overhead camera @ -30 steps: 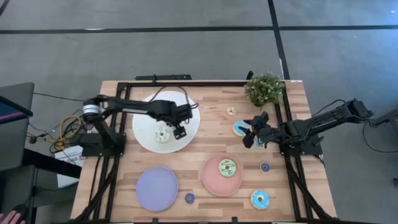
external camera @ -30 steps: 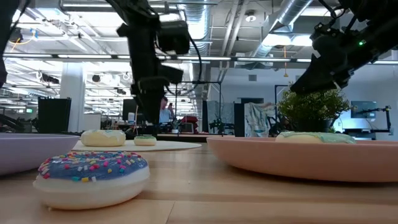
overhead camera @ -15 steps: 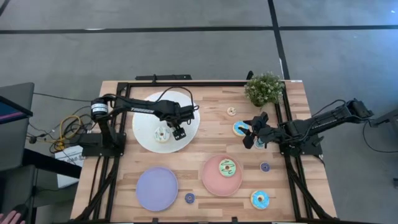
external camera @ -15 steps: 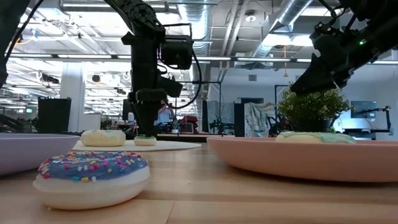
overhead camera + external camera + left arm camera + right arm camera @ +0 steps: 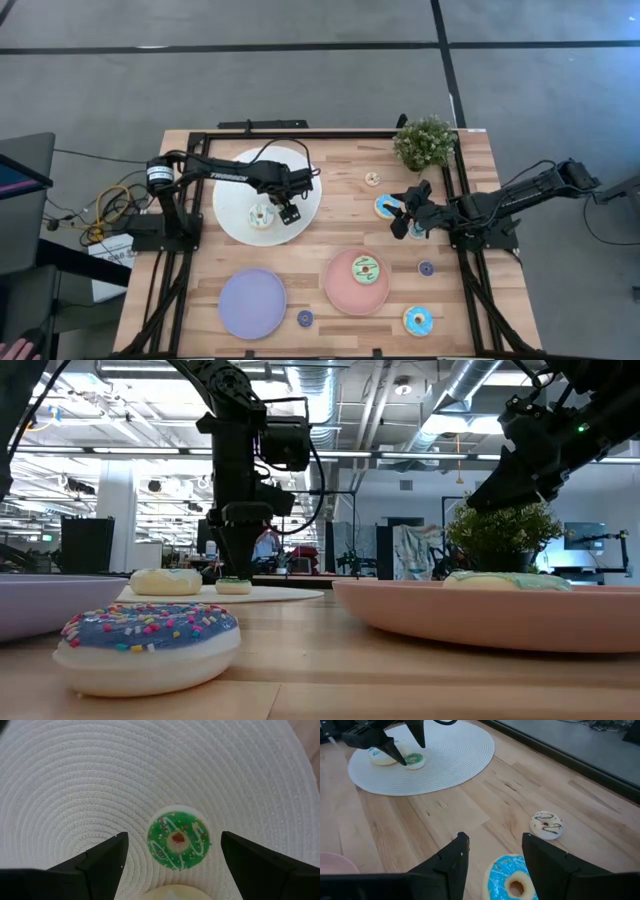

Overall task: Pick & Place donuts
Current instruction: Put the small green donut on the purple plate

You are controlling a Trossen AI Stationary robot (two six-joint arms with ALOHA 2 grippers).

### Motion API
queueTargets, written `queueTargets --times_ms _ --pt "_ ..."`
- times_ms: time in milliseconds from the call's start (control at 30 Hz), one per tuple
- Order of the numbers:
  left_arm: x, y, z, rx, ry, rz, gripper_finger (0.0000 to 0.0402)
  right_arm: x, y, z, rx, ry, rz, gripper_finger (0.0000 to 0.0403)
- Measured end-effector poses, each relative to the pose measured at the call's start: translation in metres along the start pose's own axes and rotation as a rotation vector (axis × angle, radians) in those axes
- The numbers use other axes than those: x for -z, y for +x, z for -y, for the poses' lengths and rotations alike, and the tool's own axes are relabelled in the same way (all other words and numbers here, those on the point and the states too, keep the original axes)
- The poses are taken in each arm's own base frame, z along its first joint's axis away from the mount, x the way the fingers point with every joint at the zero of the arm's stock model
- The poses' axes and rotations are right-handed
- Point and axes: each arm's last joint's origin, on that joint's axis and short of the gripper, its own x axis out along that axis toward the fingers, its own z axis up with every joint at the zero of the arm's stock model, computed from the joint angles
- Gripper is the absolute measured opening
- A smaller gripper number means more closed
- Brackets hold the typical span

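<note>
My left gripper point(image 5: 288, 207) hangs open over the large white disc point(image 5: 236, 205), pointing down. Its fingers stand on either side of a small green-iced donut point(image 5: 178, 843) without touching it. A cream donut point(image 5: 261, 214) lies flat on the disc beside it. My right gripper point(image 5: 405, 215) is open and held above the table near a blue-iced donut point(image 5: 512, 881), which lies flat on the wood. Another green donut point(image 5: 365, 269) lies on the pink plate point(image 5: 340, 290).
A white drizzled donut point(image 5: 372, 179) lies toward the far edge, near a potted plant point(image 5: 425, 142). Two small purple donuts point(image 5: 305, 318) point(image 5: 426, 268) and a blue one point(image 5: 418, 320) lie toward the near edge. The lilac plate point(image 5: 252, 303) is bare. A black frame borders the table.
My left gripper has come down a little toward the green donut on the white disc, then held still. The donuts have not moved.
</note>
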Motion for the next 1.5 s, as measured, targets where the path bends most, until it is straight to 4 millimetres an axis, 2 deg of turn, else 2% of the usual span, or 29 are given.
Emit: queueTargets --times_ms 267,467,867,1500 --pt "0.000 0.001 -0.001 -0.002 -0.001 -0.003 0.0312 0.000 0.000 0.000 -0.001 0.000 -0.001 0.0173" --pt "0.000 0.022 -0.001 0.009 -0.036 -0.079 0.0312 0.000 0.000 0.000 -0.004 0.002 0.002 0.0173" --pt "-0.002 0.023 0.005 0.011 -0.023 -0.047 0.0310 -0.001 0.000 -0.001 -0.015 0.001 0.007 0.0173" --pt "-0.009 0.015 0.006 0.018 -0.024 -0.031 0.0242 -0.001 0.000 -0.001 -0.024 -0.001 0.002 0.0173"
